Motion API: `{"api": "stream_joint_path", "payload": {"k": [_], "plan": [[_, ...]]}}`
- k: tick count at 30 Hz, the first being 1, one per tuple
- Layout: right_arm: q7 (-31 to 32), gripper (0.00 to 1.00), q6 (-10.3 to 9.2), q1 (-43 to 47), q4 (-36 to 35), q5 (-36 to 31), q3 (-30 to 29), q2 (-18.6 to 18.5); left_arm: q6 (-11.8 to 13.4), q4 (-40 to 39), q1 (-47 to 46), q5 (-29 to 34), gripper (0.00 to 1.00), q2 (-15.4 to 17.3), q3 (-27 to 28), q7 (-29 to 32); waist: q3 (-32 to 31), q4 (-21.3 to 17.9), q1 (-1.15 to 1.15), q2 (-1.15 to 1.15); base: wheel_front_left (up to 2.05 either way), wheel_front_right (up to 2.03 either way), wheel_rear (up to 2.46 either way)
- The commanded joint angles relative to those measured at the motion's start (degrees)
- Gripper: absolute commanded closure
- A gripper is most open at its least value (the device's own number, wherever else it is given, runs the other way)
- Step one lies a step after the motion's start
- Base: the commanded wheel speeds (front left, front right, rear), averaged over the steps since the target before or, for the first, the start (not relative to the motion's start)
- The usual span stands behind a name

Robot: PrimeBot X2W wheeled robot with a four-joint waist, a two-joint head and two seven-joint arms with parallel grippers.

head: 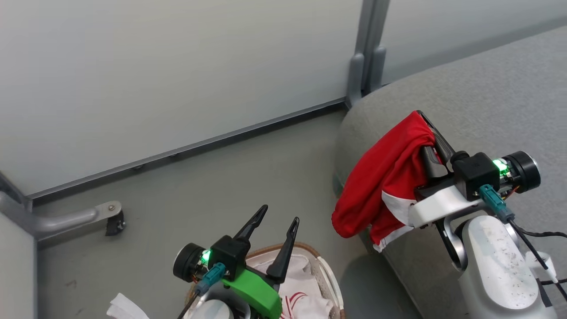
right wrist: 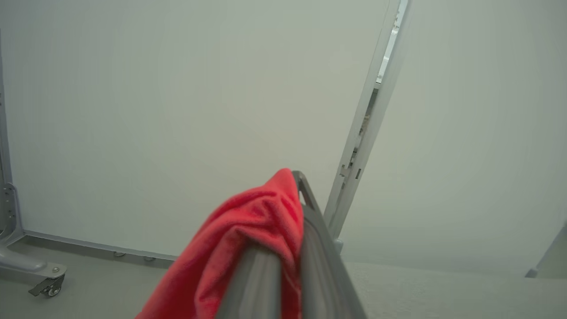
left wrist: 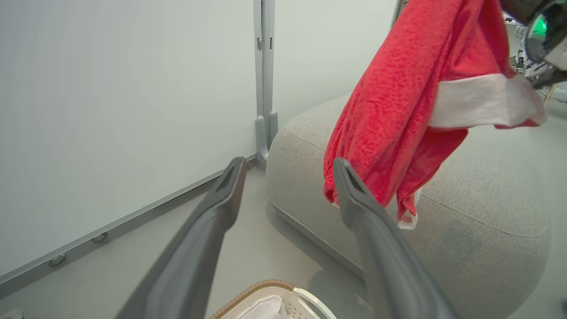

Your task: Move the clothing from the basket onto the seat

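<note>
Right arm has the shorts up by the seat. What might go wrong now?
The red shorts hang over the rounded corner of the seat; released here, they may slide to the floor. Cloth drapes over one finger of the shut right jaws, so it might cling on opening.

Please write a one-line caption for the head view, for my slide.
Right gripper holds red shorts over the edge of the seat; open left gripper hovers over the basket.

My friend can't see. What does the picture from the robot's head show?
The robot's right gripper holds red shorts with white trim in the air at the edge of the grey seat. Its open left gripper hovers above the basket, where a striped jersey lies.
</note>
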Motion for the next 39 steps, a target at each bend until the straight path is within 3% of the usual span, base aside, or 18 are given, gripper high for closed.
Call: {"api": "stream_joint_path", "payload": {"k": [1, 8, 17, 28, 39], "plan": [[-0.13, 1.0, -0.07, 0.05, -0.22, -0.25, -0.28, -0.17, -0.29, 0.09, 0.3, 0.53, 0.0, -0.26, 0.33, 0.05, 2.17, -6.6, 0.0, 0.0, 0.0, 0.0, 0.0], [-0.12, 1.0, -0.06, 0.03, -0.39, 0.02, -1.57, -0.16, -0.96, 0.74, -0.56, 1.7, 0.0, -0.71, 0.14, 0.05, 3.68, -12.69, 0.0, 0.0, 0.0, 0.0, 0.0], [-0.12, 1.0, -0.06, -0.2, -0.18, 0.44, -2.56, -0.15, -1.35, 0.94, -1.64, 2.79, 0.0, -1.02, 0.13, 0.05, 5.17, -15.22, 0.0, 0.0, 0.0, 0.0, 0.0], [-0.13, 1.0, -0.07, -9.08, 0.9, -4.34, -7.02, -0.92, -1.69, 0.32, -3.87, 4.34, 0.0, -1.11, -0.4, 0.04, 11.36, -12.48, 0.0, 0.0, 0.0, 0.0, 0.0], [-0.12, 1.0, -0.07, -30.63, 5.22, -6.38, -15.57, -12.4, -1.69, -0.69, -11.3, 7.71, 0.0, 1.48, -1.0, 0.05, 27.14, -6.11, 0.0, 0.0, 0.0, 0.0, 0.0]]}}
